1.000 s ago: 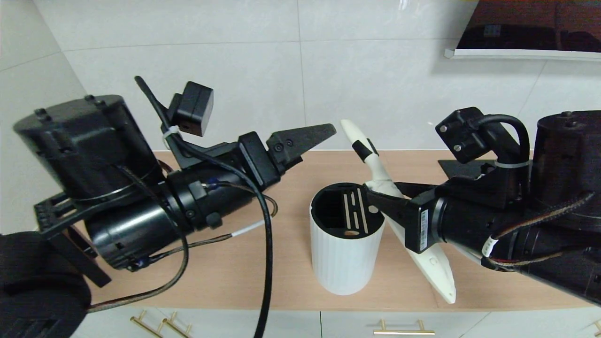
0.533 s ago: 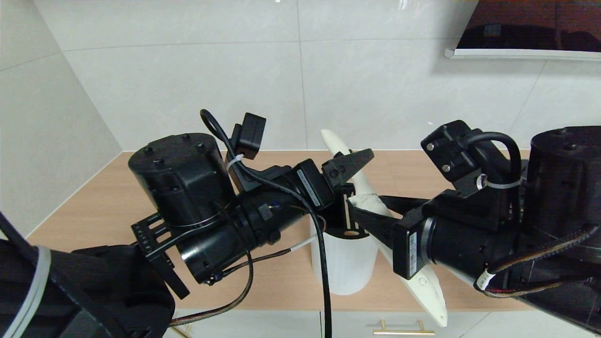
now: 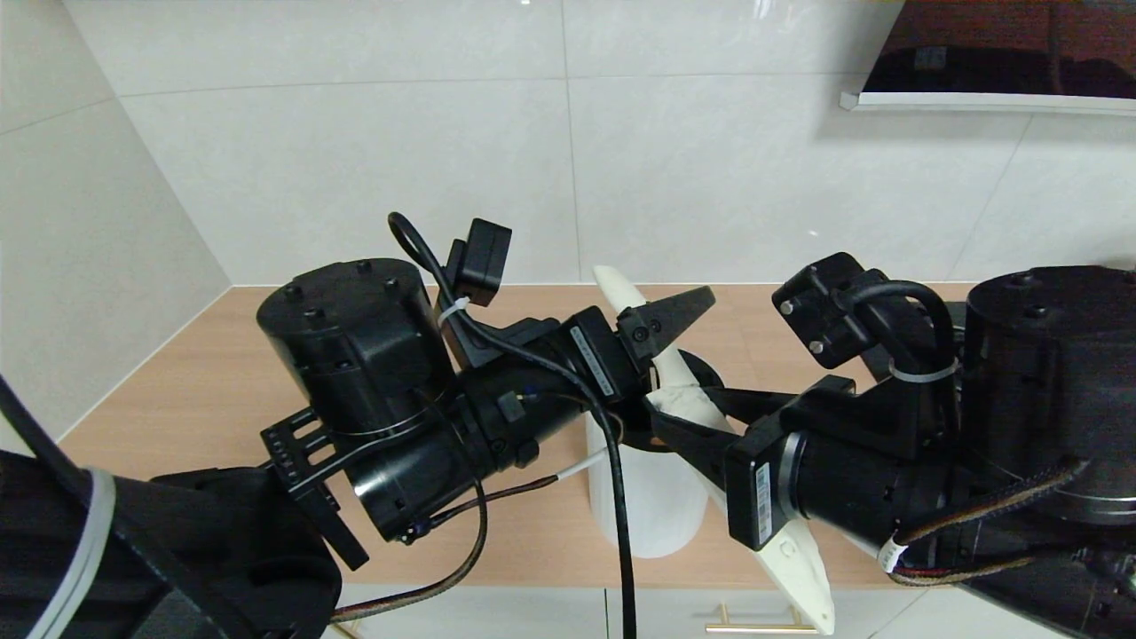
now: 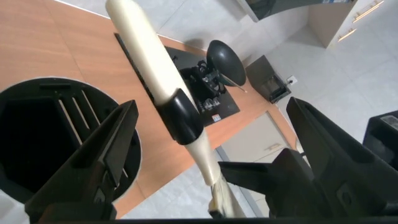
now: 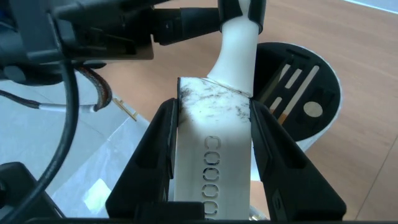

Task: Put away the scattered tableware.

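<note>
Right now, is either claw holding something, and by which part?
The right gripper clamps the white utensil by its flat blade; the left gripper stands open around the handle.

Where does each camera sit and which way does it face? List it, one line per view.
Head view: above, facing down at the counter; both arms show, left claw open, right claw gripping the white sheathed knife.
Left wrist view: on left arm, past its claw at the knife's handle.
Right wrist view: on right arm, past its claw at the knife's blade.
All share knife and holder.
</note>
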Controlling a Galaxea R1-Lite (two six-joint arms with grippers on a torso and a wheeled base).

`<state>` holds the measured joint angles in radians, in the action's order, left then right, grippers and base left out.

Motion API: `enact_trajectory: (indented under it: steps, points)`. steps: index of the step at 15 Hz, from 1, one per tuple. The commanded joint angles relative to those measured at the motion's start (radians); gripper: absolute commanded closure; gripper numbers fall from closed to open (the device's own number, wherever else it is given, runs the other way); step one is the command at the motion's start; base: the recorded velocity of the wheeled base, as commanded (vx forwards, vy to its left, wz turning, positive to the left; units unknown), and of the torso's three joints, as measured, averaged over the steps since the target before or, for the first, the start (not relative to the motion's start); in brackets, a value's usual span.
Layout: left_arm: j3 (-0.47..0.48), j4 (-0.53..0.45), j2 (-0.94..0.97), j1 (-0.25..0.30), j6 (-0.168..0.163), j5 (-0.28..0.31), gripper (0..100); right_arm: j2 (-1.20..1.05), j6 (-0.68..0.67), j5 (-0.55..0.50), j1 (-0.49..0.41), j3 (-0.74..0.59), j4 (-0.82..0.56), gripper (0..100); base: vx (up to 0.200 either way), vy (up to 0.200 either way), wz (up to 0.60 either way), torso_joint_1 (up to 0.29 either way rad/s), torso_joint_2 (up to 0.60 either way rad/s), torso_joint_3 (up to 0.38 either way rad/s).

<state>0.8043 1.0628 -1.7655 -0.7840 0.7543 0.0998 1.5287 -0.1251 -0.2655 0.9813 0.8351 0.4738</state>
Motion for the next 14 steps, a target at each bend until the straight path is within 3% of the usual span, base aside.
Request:
enact_trajectory:
  steps: [1,6,7,14]
  points:
    - [0.001,-0.001,-0.003,0.002,0.0,0.0,0,0.001,-0.001,0.0,0.002,-0.001,0.0,100,0.0,0.0,0.0,0.0,0.0,0.0]
    - [0.003,-0.001,-0.012,0.006,0.0,0.0,0,-0.012,0.002,0.0,0.02,-0.016,0.016,100,0.0,0.0,0.0,0.0,0.0,0.0]
    - [0.003,-0.003,-0.014,0.008,0.0,0.0,100,-0.012,0.002,0.0,0.02,-0.017,0.016,100,0.0,0.0,0.0,0.0,0.0,0.0]
    - [0.0,-0.001,-0.011,0.009,-0.001,0.001,100,-0.009,0.002,0.002,0.02,-0.022,0.028,100,0.0,0.0,0.0,0.0,0.0,0.0]
